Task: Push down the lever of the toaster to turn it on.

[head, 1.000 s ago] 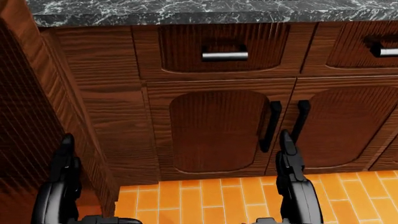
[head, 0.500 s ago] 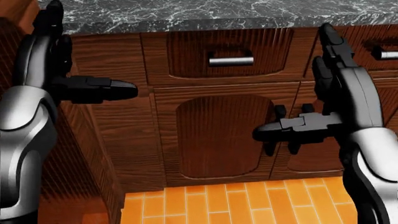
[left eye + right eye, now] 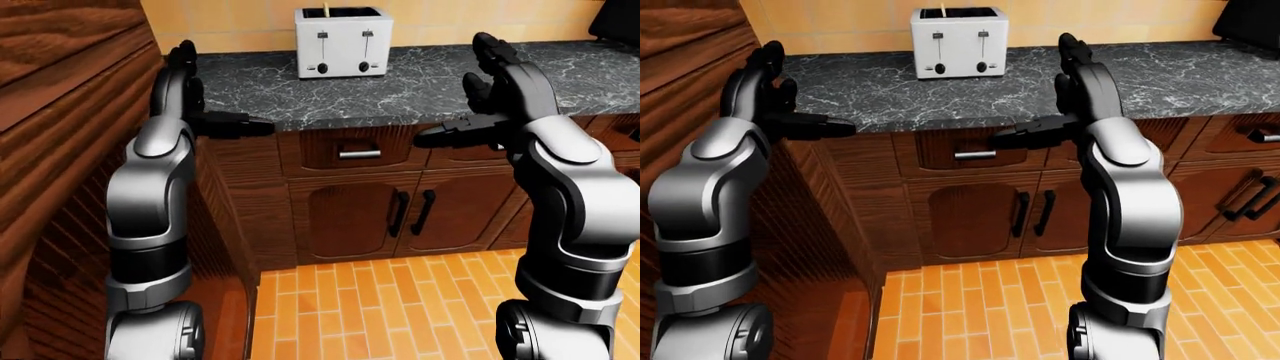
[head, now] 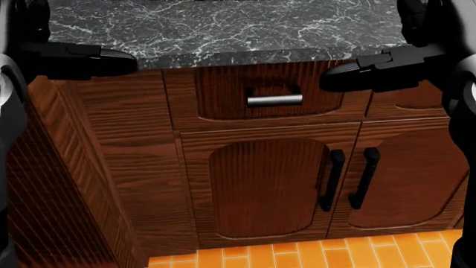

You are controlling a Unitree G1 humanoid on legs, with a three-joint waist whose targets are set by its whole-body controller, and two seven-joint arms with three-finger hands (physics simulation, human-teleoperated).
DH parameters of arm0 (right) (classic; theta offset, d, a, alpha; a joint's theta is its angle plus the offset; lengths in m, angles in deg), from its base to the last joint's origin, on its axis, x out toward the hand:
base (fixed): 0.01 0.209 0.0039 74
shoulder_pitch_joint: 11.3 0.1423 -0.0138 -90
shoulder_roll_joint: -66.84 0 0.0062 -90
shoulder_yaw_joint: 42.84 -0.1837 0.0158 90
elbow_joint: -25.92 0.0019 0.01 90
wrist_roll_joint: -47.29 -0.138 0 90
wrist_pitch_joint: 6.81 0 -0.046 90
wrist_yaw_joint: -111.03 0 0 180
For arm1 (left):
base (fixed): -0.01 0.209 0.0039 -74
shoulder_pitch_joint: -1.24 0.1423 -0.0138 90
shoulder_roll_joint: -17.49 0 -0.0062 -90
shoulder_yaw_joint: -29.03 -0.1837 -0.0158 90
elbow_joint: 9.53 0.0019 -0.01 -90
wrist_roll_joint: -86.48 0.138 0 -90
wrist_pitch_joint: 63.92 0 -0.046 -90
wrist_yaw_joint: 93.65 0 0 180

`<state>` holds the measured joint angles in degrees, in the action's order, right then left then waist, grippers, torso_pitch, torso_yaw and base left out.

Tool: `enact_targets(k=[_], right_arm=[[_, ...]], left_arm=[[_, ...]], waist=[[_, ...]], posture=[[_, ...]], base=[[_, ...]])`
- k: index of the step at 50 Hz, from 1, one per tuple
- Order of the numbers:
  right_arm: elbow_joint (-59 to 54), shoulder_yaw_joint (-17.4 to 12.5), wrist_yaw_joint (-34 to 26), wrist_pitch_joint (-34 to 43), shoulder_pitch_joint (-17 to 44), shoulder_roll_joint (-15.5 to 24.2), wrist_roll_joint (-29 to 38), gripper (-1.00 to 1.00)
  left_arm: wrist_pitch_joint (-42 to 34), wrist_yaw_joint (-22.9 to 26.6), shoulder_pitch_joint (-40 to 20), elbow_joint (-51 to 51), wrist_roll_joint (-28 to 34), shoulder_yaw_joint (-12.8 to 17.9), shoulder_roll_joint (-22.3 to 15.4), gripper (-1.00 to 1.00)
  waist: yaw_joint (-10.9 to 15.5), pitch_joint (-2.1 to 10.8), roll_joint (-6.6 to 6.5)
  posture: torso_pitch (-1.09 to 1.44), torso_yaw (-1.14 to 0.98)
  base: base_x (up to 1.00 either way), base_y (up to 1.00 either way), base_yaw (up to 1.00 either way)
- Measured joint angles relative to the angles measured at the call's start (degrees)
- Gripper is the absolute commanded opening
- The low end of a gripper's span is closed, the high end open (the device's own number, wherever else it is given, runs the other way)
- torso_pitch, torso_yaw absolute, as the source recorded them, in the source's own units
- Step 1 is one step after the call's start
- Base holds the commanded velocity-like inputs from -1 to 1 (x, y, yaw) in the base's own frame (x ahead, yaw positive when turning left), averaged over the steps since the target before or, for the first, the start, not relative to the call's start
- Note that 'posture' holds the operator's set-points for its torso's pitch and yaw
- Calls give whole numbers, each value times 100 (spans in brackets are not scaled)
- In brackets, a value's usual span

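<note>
A white two-slot toaster [image 3: 343, 42] stands at the top of the left-eye view on the dark marble counter [image 3: 400, 86], against the wall. Its two slim levers [image 3: 322, 36] sit high in their slots, with two dark knobs below. My left hand [image 3: 195, 105] is raised at the counter's left end, fingers open and empty. My right hand [image 3: 480, 101] is raised over the counter's near edge to the right of the toaster, open and empty. Both hands are well short of the toaster.
Dark wood cabinets sit under the counter, with a drawer handle [image 4: 274, 100] and two black door handles [image 4: 350, 178]. A tall wood cabinet side [image 3: 70, 150] stands close on my left. Orange tile floor [image 3: 400, 300] lies below. A dark object [image 3: 615, 19] sits at the counter's far right.
Both arms have risen from low by the floor to counter height. The head view has tilted slightly upward, showing more countertop.
</note>
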<state>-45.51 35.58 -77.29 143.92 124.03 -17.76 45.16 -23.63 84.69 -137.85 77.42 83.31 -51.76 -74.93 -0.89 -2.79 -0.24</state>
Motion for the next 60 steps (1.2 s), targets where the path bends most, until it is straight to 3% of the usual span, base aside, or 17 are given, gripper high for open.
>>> enact_targets(k=[3,5,7,13,16,19,21,27,30,31,37,45,48,52,56,58,60], right_arm=[[23,7,1,5,17,-17,0,100],[24,103,-21,35,-75,-93,-31,100],[-14,182,-69,101,-110,-109,-90,100],[157,49,-40,68,-29,-54,-75,100],[205,66,-22,29,26,-46,-66,100],[111,16,-15,78,-130,-40,-51,100],[-9,1,6,177,-174,-47,-24,100],[203,27,11,191,-57,-23,-18,100],[248,16,-2,172,-6,-3,-23,100],[265,19,-5,178,6,-27,-25,100],[180,122,-75,324,-30,-37,-106,100],[253,93,-61,257,137,13,-50,100],[173,27,-38,297,15,8,-1,100],[125,38,-26,401,38,1,37,100],[297,36,-53,365,69,9,15,100],[314,34,-56,352,101,8,14,100],[296,112,-65,350,44,-67,-4,100]], left_arm=[[17,-8,-44,-82,18,29,-39,100],[8,-25,37,-61,40,102,-54,100],[-70,-51,99,30,66,152,-69,100],[-181,-45,-36,-217,28,166,-126,100],[-126,-61,-91,-306,20,189,-153,100],[-177,-32,15,-198,-28,54,-50,100],[-289,12,56,-141,-86,-14,-39,100],[-304,2,-26,-329,-78,105,-121,100],[-261,-4,-91,-395,-73,132,-164,100],[-269,-3,-103,-410,-76,153,-201,100],[-479,-51,-51,-297,-42,219,-232,100],[-434,-37,-198,-395,-83,217,-263,100],[-435,-1,-109,-354,-140,107,-202,100],[-488,18,-134,-282,-189,122,-230,100],[-437,-15,-150,-384,-173,175,-263,100],[-433,-25,-177,-405,-172,193,-286,100],[-434,-44,-119,-365,-156,245,-306,100]], waist=[[-16,57,-284],[60,-112,-269],[119,-109,-341],[215,51,-39],[175,134,255],[64,-48,255],[22,-24,267],[48,82,-55],[29,144,-355],[45,160,-356],[136,142,-218],[163,162,324],[74,54,231],[76,69,124],[61,50,-142],[45,105,-369],[122,70,-298]], posture=[[0,0],[0,0],[0,0],[0,0],[0,0],[0,0],[0,0],[0,0],[0,0],[0,0],[0,0],[0,0],[0,0],[0,0],[0,0],[0,0],[0,0]], base=[[57,0,0],[56,0,0],[52,0,0],[38,0,0],[12,0,0],[12,0,0],[12,0,0],[13,0,0],[12,0,0],[12,0,0],[12,0,0],[12,0,0],[12,0,0],[12,0,0],[12,0,0],[12,0,0],[12,0,0]])
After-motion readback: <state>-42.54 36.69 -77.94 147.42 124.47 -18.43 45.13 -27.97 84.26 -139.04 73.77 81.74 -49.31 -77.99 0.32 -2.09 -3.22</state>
